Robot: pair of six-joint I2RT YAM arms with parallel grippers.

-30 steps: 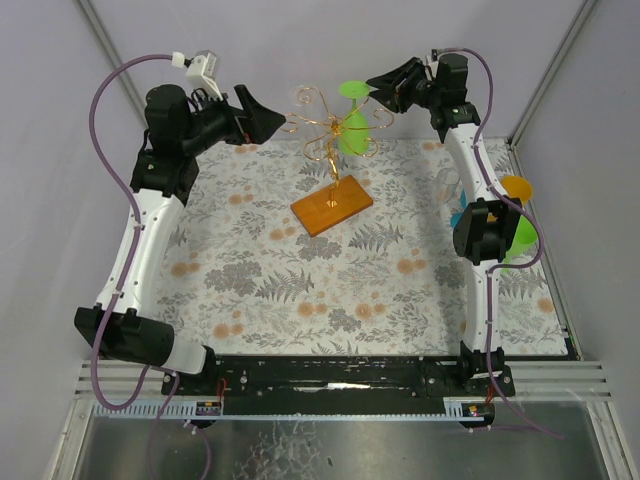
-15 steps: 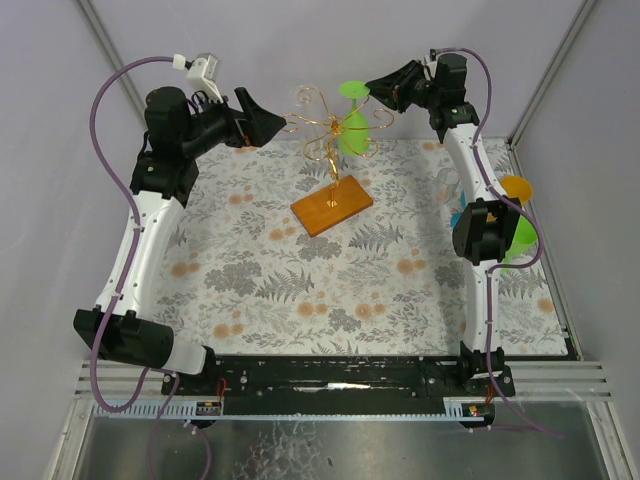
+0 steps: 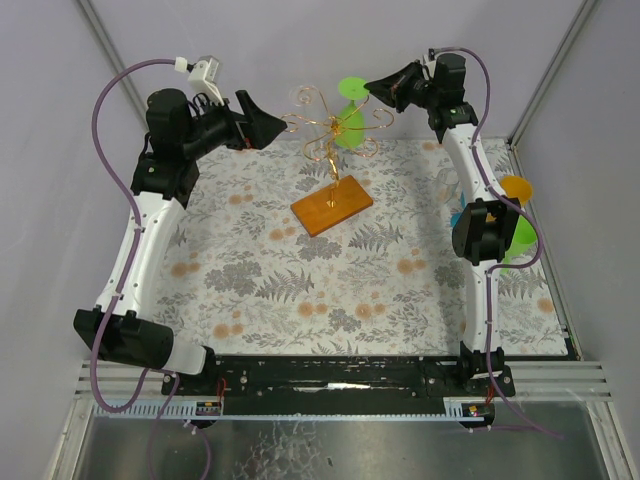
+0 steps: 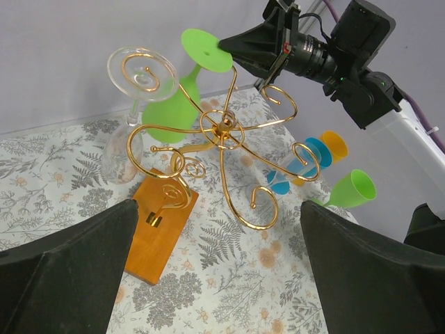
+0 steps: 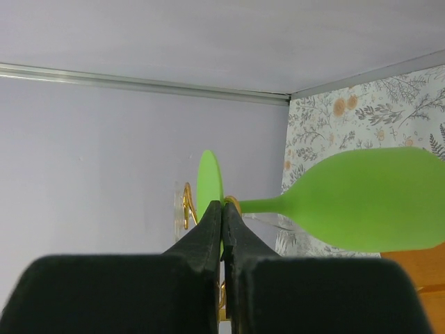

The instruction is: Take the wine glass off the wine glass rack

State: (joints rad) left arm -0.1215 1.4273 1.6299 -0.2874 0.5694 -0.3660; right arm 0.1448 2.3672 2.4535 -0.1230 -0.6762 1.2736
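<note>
The wine glass rack (image 3: 326, 143) is gold wire on an orange base (image 3: 331, 207), at the back middle of the table. A green wine glass (image 3: 347, 130) hangs upside down from it, its round foot (image 3: 351, 88) on top. My right gripper (image 3: 371, 88) is shut on the edge of that foot; in the right wrist view the fingertips (image 5: 213, 217) pinch the foot (image 5: 208, 179) and the bowl (image 5: 361, 198) lies to the right. A clear wine glass (image 4: 129, 136) also hangs on the rack (image 4: 224, 129). My left gripper (image 3: 286, 124) stands open just left of the rack, holding nothing.
Orange (image 3: 517, 187), green (image 3: 522, 234) and blue (image 3: 457, 216) cups stand together at the right edge of the floral mat, behind the right arm's elbow (image 3: 480, 230). Grey walls close the back and both sides.
The right gripper's jaws have closed onto the green glass's foot. The glass bowl has shifted slightly to the left. The left arm has barely moved.
</note>
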